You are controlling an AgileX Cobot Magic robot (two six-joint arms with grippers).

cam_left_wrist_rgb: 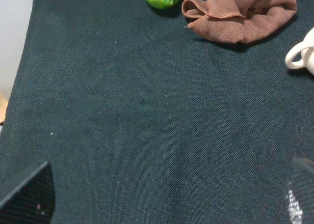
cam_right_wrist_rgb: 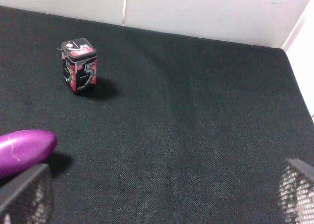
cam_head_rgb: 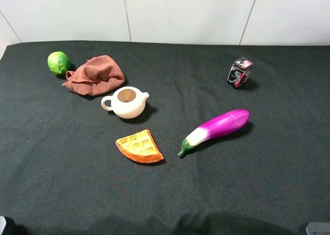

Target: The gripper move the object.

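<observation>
The cream-white teapot point(cam_head_rgb: 128, 102) stands upright left of the table's middle, lidless, with its brown inside showing, handle to the left and spout to the right. Its handle also shows at the edge of the left wrist view point(cam_left_wrist_rgb: 309, 42). My left gripper point(cam_left_wrist_rgb: 164, 199) is open and empty, with wide-apart fingertips point(cam_left_wrist_rgb: 29, 194) over bare cloth, well short of the teapot. My right gripper point(cam_right_wrist_rgb: 162, 194) is open and empty, its fingertips point(cam_right_wrist_rgb: 24, 194) high above the table. In the exterior view only dark bits of the arms show at the bottom corners.
A green lime point(cam_head_rgb: 59, 63) and a crumpled brown cloth point(cam_head_rgb: 95, 75) lie behind the teapot to the left. A waffle slice point(cam_head_rgb: 139, 147) lies in front of it. A purple eggplant point(cam_head_rgb: 216, 129) and a small printed tin point(cam_head_rgb: 240, 72) are on the right.
</observation>
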